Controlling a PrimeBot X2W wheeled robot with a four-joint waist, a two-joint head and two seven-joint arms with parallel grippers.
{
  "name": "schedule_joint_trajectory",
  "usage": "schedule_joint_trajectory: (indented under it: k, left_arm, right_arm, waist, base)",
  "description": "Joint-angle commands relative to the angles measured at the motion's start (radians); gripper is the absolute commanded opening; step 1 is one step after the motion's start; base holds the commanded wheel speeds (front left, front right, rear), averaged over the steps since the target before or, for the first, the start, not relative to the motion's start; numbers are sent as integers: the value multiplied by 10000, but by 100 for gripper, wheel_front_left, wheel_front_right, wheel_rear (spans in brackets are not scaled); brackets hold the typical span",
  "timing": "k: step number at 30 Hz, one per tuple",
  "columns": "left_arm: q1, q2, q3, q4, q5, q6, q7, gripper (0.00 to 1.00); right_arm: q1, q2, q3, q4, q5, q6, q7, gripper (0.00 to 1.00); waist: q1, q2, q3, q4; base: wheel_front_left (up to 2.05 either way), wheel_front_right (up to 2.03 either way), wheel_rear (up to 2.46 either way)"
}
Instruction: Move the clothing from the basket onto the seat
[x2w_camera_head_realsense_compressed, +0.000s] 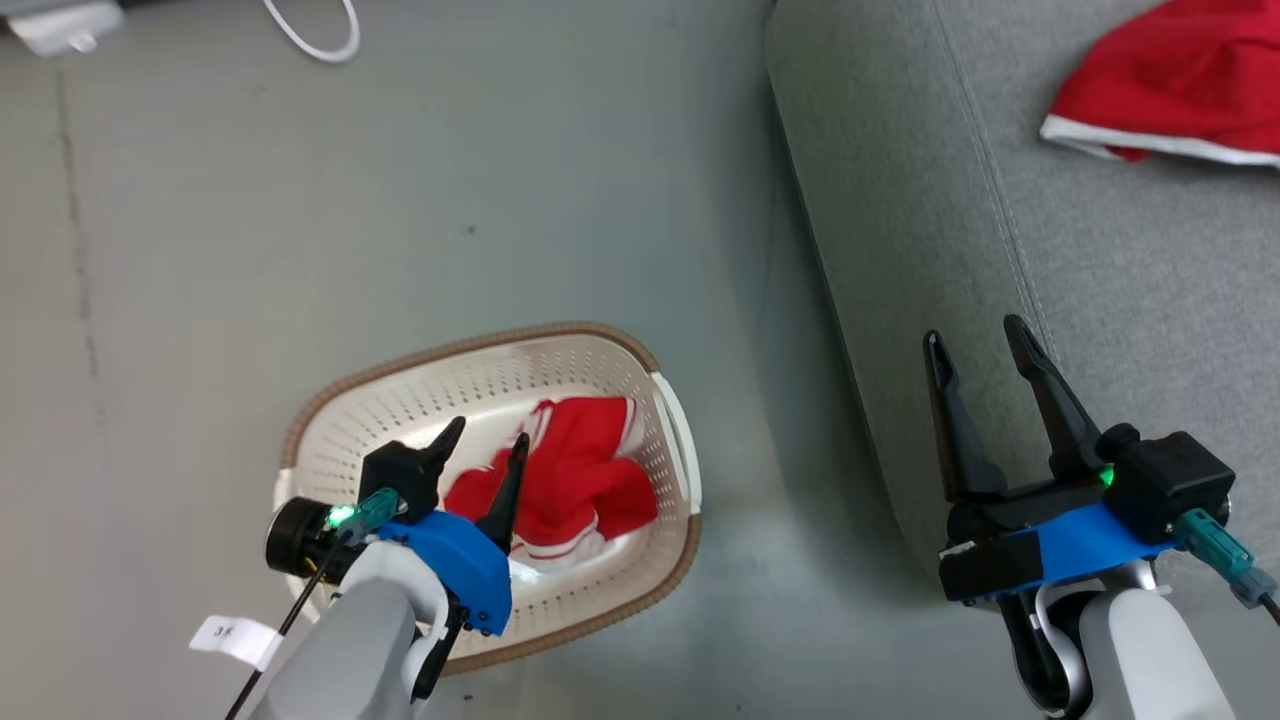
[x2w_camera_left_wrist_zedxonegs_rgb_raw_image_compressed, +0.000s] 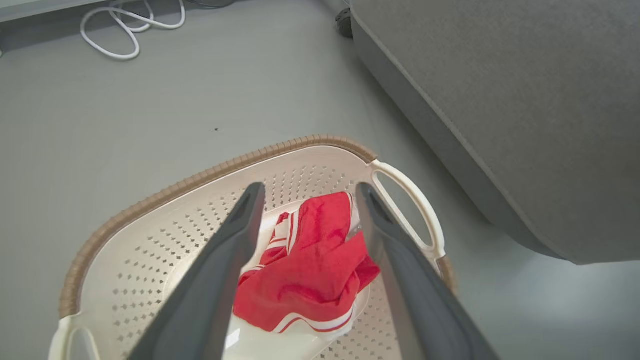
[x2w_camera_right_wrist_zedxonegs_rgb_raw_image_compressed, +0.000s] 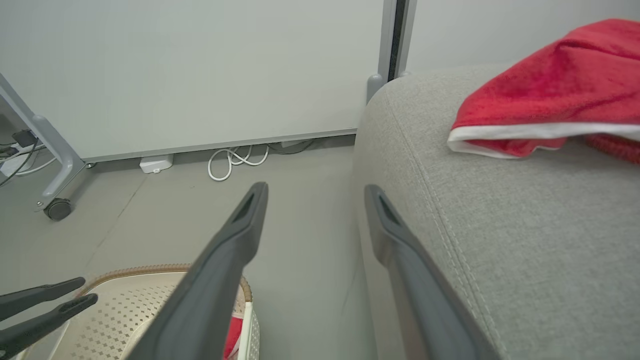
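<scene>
The left gripper (x2w_camera_head_realsense_compressed: 488, 435) hung over the basket (x2w_camera_head_realsense_compressed: 450, 346) on the floor, its fingers spread wide with nothing between them; a crumpled red garment (x2w_camera_head_realsense_compressed: 580, 470) lay on the basket's bottom beneath it; the right gripper (x2w_camera_head_realsense_compressed: 975, 335), just as wide and empty, hovered over the edge of the grey seat (x2w_camera_head_realsense_compressed: 1100, 260); a second red garment (x2w_camera_head_realsense_compressed: 1180, 80) lay on that seat, well apart from it.

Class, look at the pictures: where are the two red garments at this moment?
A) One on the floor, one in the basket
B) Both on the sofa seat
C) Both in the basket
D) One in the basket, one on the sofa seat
D: one red garment lies crumpled inside the basket, while the other garment rests on the grey seat.
</scene>
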Motion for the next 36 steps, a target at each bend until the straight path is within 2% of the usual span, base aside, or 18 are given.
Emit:
schedule_joint_trajectory:
  k: [1, 12, 21, 30, 36]
  left_arm:
    - [-250, 88, -117, 102, -56, 2, 1, 100]
    - [-1634, 349, -2843, 1217, -318, 2, 86, 100]
    - [-2701, 347, -3951, 2350, -73, 11, 52, 100]
    - [-3353, 110, -4535, 3468, 526, 606, 219, 100]
    - [-3673, 32, -4807, 3882, 837, 1508, 610, 100]
  right_arm:
    - [-147, 1, 34, -22, 39, 2, -57, 100]
    - [-572, 2, 374, 62, 421, 2, -491, 100]
    - [-865, 3, 592, -82, 586, 2, -688, 100]
    - [-990, 1, 778, -55, 765, 2, -782, 100]
    - [-1061, 1, 858, -102, 778, 2, -829, 100]
  waist:
    - [-3, 0, 727, -508]
    - [-3, 0, 2248, -950]
    - [-3, 0, 3146, -1106]
    - [-3, 0, 3638, -1273]
    - [-3, 0, 3848, -1302]
  base:
    - [0, 0, 0]
    - [0, 0, 0]
    - [0, 0, 0]
    - [0, 0, 0]
    - [0, 0, 0]
